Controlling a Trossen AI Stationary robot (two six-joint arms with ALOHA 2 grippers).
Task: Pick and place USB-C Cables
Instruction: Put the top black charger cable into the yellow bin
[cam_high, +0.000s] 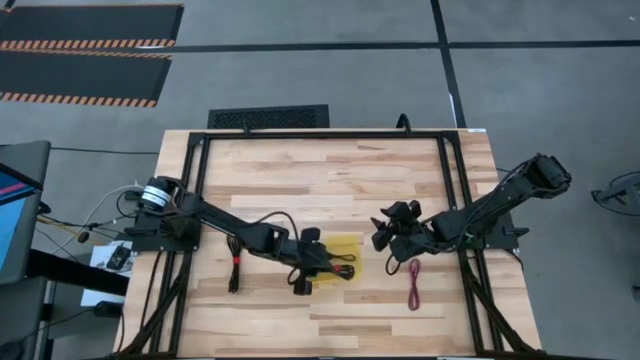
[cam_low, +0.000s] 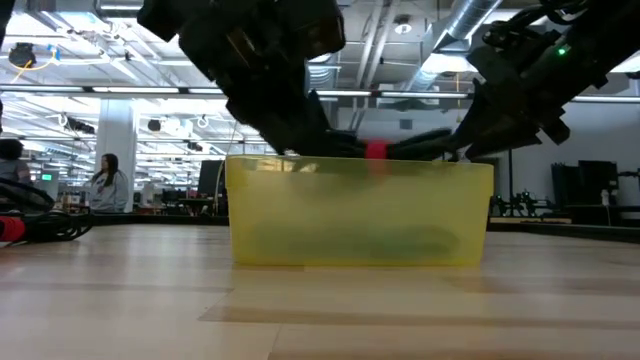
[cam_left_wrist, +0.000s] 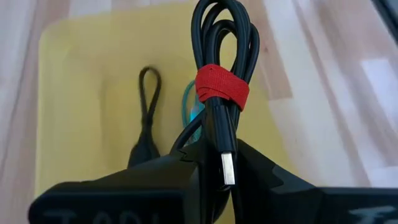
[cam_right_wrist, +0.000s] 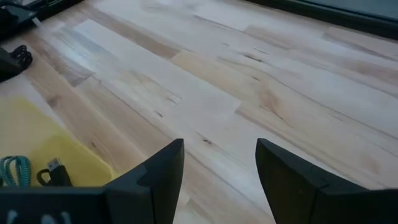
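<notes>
1. The left gripper (cam_high: 312, 262) hangs over the yellow tray (cam_high: 349, 243) near the middle of the wooden table (cam_high: 330, 170), its fingers clamped on a coiled black cable (cam_left_wrist: 222, 74) bound with a red band (cam_left_wrist: 222, 86).
2. In the left wrist view the held black cable rises as a loop from between the dark fingers (cam_left_wrist: 273, 180), and a silver plug (cam_left_wrist: 227, 169) on one end lies exposed in the gap between them.
3. Below the held bundle, a teal cable (cam_left_wrist: 191, 106) and another black cable (cam_left_wrist: 148, 112) lie on the tray floor; the teal one is partly hidden behind the bundle.
4. The low view shows the tray (cam_low: 360, 215) as a translucent yellow box with the red band (cam_low: 376, 150) just above its rim.
5. The right gripper (cam_high: 381, 236) hovers just beside the tray's right edge with its fingers (cam_right_wrist: 163, 174) spread apart and nothing between them.
6. A magenta cable (cam_high: 414, 283) lies on the table in front of the right arm, apart from the tray.
7. One more black cable with a red band (cam_high: 234, 270) lies on the table's left side, beside the left arm.
8. No brand name, label or legible writing shows on the cables or the tray.
9. A person (cam_low: 105, 180) is seated in the room beyond the table, seen in the low view.
</notes>
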